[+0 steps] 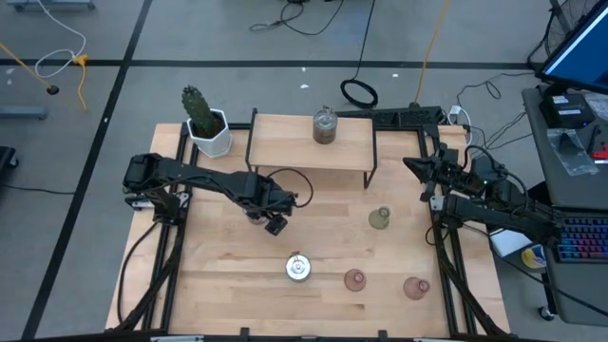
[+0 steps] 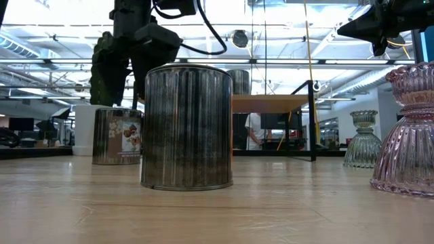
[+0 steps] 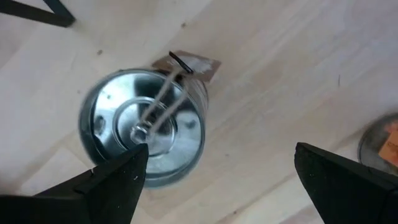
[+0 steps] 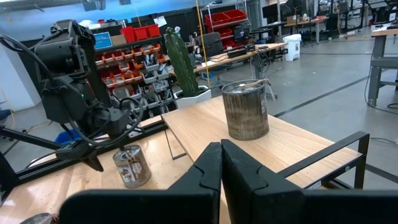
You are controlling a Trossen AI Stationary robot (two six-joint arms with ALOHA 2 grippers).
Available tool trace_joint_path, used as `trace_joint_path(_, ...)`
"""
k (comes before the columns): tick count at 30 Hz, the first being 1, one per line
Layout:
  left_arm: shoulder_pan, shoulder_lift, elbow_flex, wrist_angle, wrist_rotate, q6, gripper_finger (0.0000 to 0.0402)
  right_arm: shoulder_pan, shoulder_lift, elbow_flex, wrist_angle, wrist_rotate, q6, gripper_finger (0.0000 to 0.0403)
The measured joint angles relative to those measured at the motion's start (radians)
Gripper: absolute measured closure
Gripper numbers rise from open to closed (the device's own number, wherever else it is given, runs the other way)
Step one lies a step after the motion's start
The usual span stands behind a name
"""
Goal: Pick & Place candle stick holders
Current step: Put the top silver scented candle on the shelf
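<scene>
Six candle stick holders are out on the table [image 1: 209, 275]. Near the front edge, about midway along it, stands a round silvery holder [image 1: 298, 268], ribbed metal, shiny lid. To its right, along that same front edge, sit two pink bell-shaped glass holders, one [image 1: 354, 279] close by and one [image 1: 415, 287] toward the front right corner. Behind them, toward the right edge, a pale green glass holder [image 1: 380, 218] stands alone. Another silvery holder [image 1: 325, 126] is up on the raised wooden shelf [image 1: 285, 142] at the back edge, with a wire loop on its lid. The last silvery holder [image 3: 144, 127] stands on the table right under the left arm, just in front of the shelf, with a wire handle and a small tag on top; from above the arm hides it.

A cactus in a white pot [image 1: 206, 122] fills the back left corner, just beside the shelf's dark frame.

The left claw [image 3: 217, 174] hangs directly over that last holder, spread wide, nothing gripped, one finger [image 3: 112, 180] lined up over the holder's rim.

The right claw [image 4: 221, 165] waits above the right edge, clenched tight and empty.
</scene>
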Motion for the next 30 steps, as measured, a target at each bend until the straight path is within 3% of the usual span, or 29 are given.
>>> trace_joint_path(9,0.014,0.000,0.000,0.000,0.049,-0.051,0.0002,0.000,0.000,0.000,0.000,0.000,0.000,0.0403)
trace_joint_path(23,0.013,-0.001,0.147,-0.046,-0.097,-0.079,0.0002,0.000,0.000,0.000,0.000,0.000,0.000,0.0403)
trace_joint_path(30,0.013,-0.001,0.147,-0.028,-0.064,0.010,0.0002,0.000,0.000,0.000,-0.001,0.000,0.000,0.0403)
